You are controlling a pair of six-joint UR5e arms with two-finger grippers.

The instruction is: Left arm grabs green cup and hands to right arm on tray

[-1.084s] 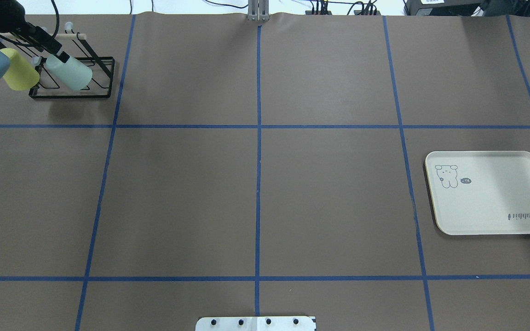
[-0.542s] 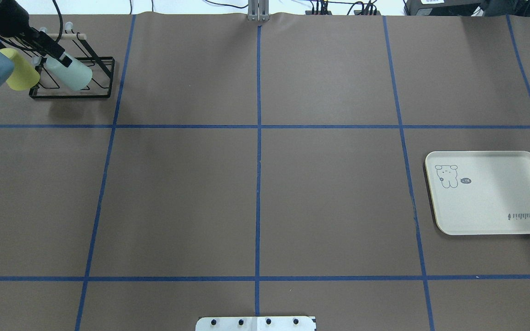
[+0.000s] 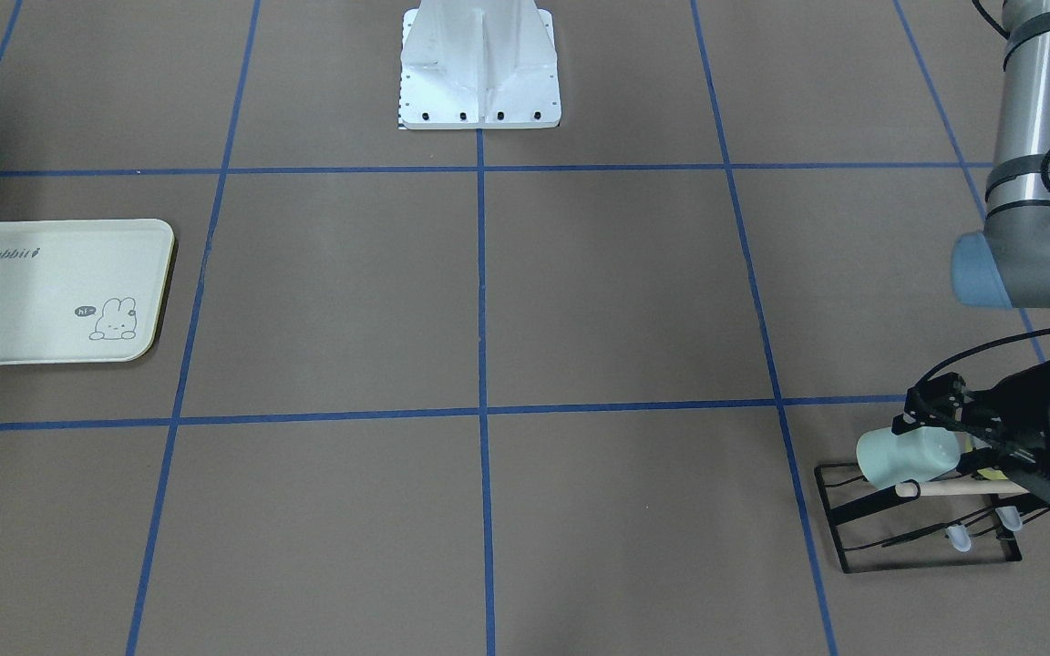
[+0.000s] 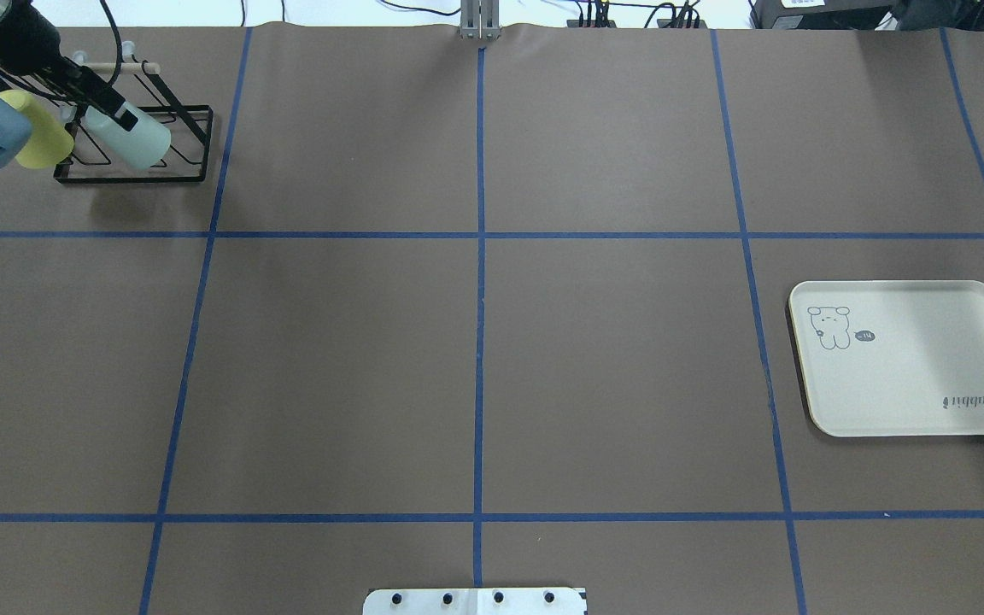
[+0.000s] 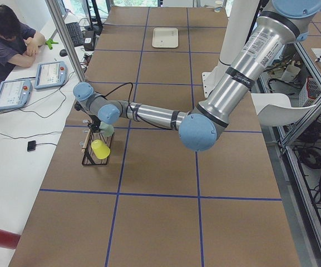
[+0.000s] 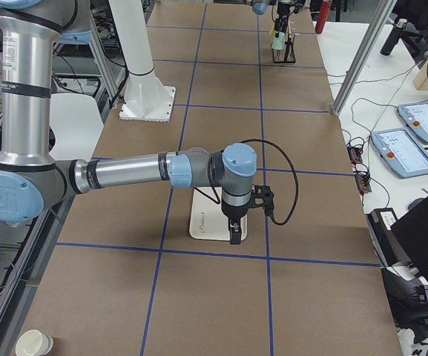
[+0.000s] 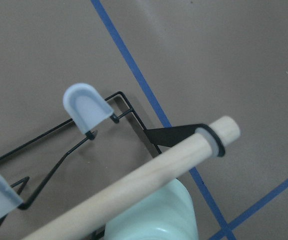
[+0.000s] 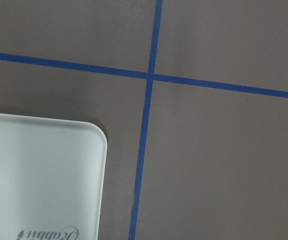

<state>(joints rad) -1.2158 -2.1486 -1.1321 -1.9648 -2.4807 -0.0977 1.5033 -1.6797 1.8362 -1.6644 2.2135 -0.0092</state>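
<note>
Green cup (image 3: 903, 456) lies tilted on wire rack (image 4: 133, 179), directly at the left jaws' tips; they are still apart. Wooden bar (image 7: 134, 185) crosses above it. Yellow cup (image 4: 43, 141) hangs just beside. Right jaws stand over the tray (image 4: 910, 384) corner on the bench; their state cannot be told.
</note>
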